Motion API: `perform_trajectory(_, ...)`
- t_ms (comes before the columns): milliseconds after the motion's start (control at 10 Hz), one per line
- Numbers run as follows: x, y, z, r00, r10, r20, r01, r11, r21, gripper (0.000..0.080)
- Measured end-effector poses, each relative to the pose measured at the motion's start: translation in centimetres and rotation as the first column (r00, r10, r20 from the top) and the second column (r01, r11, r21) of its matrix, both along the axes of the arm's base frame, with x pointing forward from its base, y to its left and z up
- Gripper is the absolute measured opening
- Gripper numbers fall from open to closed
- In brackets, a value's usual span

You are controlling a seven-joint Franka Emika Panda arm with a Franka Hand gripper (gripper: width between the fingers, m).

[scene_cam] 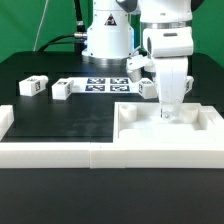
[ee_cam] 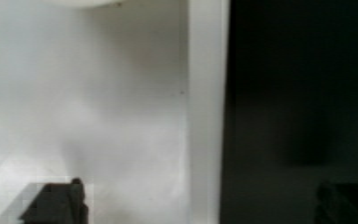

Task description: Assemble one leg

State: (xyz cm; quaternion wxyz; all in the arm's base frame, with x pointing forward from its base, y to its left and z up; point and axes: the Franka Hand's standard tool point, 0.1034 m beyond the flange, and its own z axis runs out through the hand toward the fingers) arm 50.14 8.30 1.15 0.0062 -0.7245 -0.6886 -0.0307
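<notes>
Four small white tagged legs show in the exterior view: one (scene_cam: pixel 32 86) and a second (scene_cam: pixel 63 89) lie on the black table at the exterior view's left, and a third (scene_cam: pixel 148 89) lies just behind the large white recessed panel (scene_cam: pixel 205 128). My gripper (scene_cam: pixel 170 112) hangs low over the panel's far part, right next to the third leg. In the wrist view the gripper (ee_cam: pixel 202 205) is open. Its dark fingertips (ee_cam: pixel 55 203) stand wide apart, with a white surface (ee_cam: pixel 87 110) and the dark table beneath. Nothing is between them.
The marker board (scene_cam: pixel 105 84) lies between the second and third legs, in front of the robot base (scene_cam: pixel 108 40). The fourth small white tagged leg (scene_cam: pixel 136 62) sits behind the panel, just right of the gripper in the exterior view. Long white border rails (scene_cam: pixel 60 152) run along the front and the exterior view's left.
</notes>
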Motion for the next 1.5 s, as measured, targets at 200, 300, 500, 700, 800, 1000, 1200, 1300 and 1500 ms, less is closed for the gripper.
perform_trajectory(200, -1.3, 0.2, 1.7, 0.995, -0.100, 0.004, 0.100, 0.995, -0.006, 0.0649)
perform_trajectory(300, -2.5, 0.4, 2.7, 0.986, -0.166, 0.002, 0.166, 0.986, -0.011, 0.0649)
perform_trajectory(500, -4.1, 1.1, 4.2, 0.971, -0.240, 0.001, 0.240, 0.971, -0.022, 0.0649)
perform_trajectory(700, -4.1, 1.0, 3.8, 0.966, -0.257, -0.006, 0.257, 0.966, -0.021, 0.0649)
perform_trajectory(800, -4.1, 1.0, 3.8, 0.960, -0.281, -0.007, 0.281, 0.959, -0.020, 0.0649)
perform_trajectory(1000, -4.2, 1.1, 3.8, 0.888, -0.460, -0.017, 0.460, 0.888, -0.013, 0.0649)
perform_trajectory(1200, -4.2, 1.2, 3.8, 0.799, -0.600, -0.030, 0.600, 0.800, -0.006, 0.0649)
perform_trajectory(1300, -4.3, 1.3, 3.8, 0.726, -0.686, -0.042, 0.686, 0.727, -0.003, 0.0649)
perform_trajectory(1500, -5.9, 1.4, 3.6, 0.461, -0.884, -0.078, 0.887, 0.463, -0.006, 0.0649)
